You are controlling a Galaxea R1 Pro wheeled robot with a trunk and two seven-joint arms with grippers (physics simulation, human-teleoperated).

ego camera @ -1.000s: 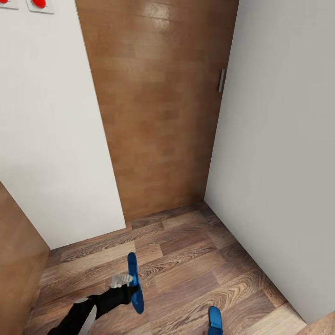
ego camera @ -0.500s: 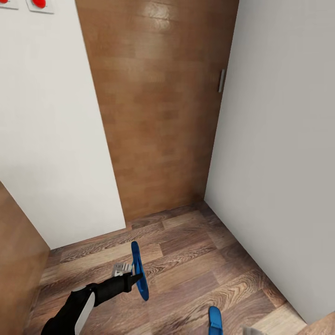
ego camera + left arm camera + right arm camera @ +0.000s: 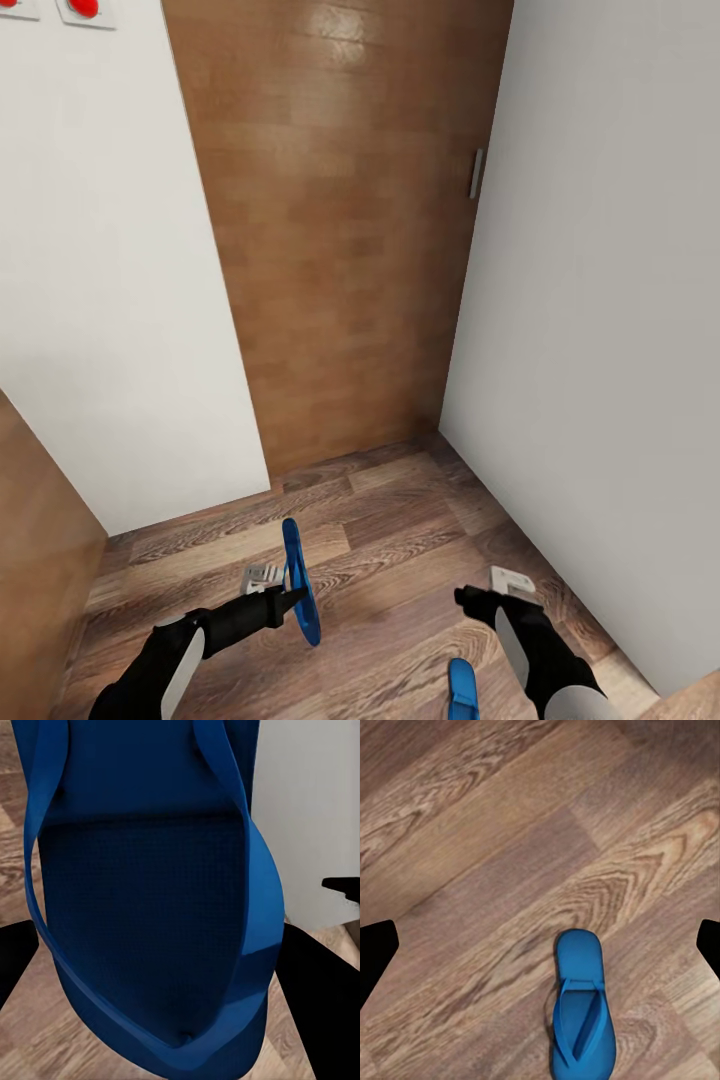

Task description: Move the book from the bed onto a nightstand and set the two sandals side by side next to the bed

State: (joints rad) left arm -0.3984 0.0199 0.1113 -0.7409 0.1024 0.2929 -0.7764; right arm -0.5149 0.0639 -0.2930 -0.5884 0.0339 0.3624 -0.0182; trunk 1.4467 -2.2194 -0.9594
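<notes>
Now the right arm has swung up into the head view, where half a second ago only a sliver of it showed at the bottom edge; the left arm and its load sit just as they did then.

Left end effector (image 3: 290, 597) first: it is pinching one blue sandal (image 3: 299, 581), dark fingertips closed on the sole's edge, and the sandal stands on edge, lifted off the floor (image 3: 400, 540), running away from the robot. From the left wrist camera, that sandal (image 3: 150, 907) looms right up close, sole and thong straps facing the lens, with a black finger (image 3: 319, 1005) showing on either side of it.

Over to the right end effector (image 3: 468, 597): it hovers above the floor, well apart from the held sandal. The head view does not settle its jaws, but in the right wrist view a dark fingertip (image 3: 376, 952) sits at each side edge of the frame with bare planks between, so it is spread and holding nothing.

Second sandal (image 3: 461, 690) lies flat on the wood planks near the bottom edge of the head view, just beneath the right arm. The right wrist camera looks straight down on it (image 3: 580, 1012), straps up.

Beyond that, a brown wooden door (image 3: 340, 230) with a small metal handle (image 3: 477, 173) closes off the end of the floor, white walls (image 3: 110, 300) on both sides.
</notes>
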